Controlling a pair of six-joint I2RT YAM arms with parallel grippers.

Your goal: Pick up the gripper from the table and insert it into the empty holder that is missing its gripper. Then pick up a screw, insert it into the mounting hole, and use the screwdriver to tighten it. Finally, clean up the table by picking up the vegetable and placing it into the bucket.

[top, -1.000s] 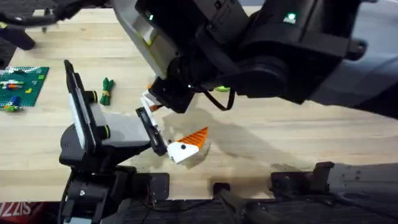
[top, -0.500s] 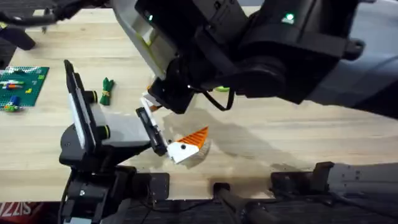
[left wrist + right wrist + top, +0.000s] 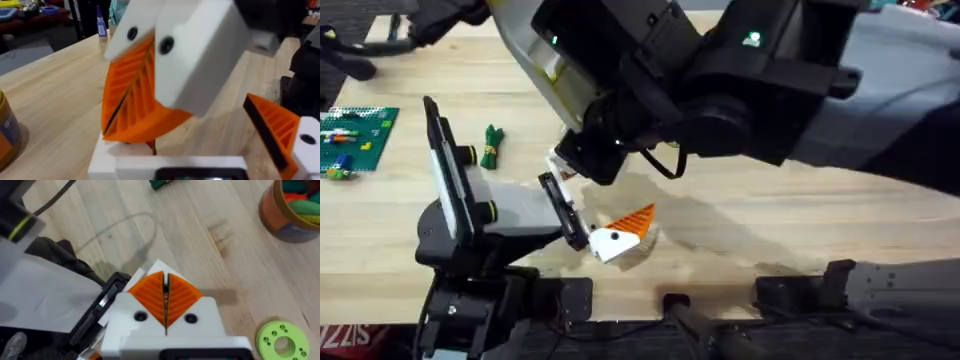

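**Fitting the fingertip: first step in hand, the rest untouched**

Reaching across the middle in the overhead view, the right arm hangs large and dark with the right gripper (image 3: 568,165) down at the far finger of the left gripper (image 3: 595,200). The left gripper's fingers stand well apart. The near one is white and carries an orange pad (image 3: 638,219), and a scrap of orange and white shows at the far one. The vegetable (image 3: 491,145) lies on the table (image 3: 800,230), near the left arm and well apart from both grippers, so the clean-up is not yet done. I see no screw in hand.

The left wrist view gives the close work that the overhead hides. The right gripper's two ribbed orange pads are pressed together and come down onto the holder (image 3: 112,162), the white base at the left gripper's bare side. I cannot tell whether the loose orange wedge is pinched between those pads or already seated, because its colour merges with theirs. The bucket (image 3: 6,132) stands at the edge, near the work.

The right wrist view confirms that the pads meet along a thin dark line, with nothing visible sticking out. It also shows what the others do not: the bucket's green and yellow contents, and a bright green ring (image 3: 278,341) just beside the gripper.

By my judgement, the insertion is under way or barely finished. The screw, the tightening and the vegetable are all left to do.
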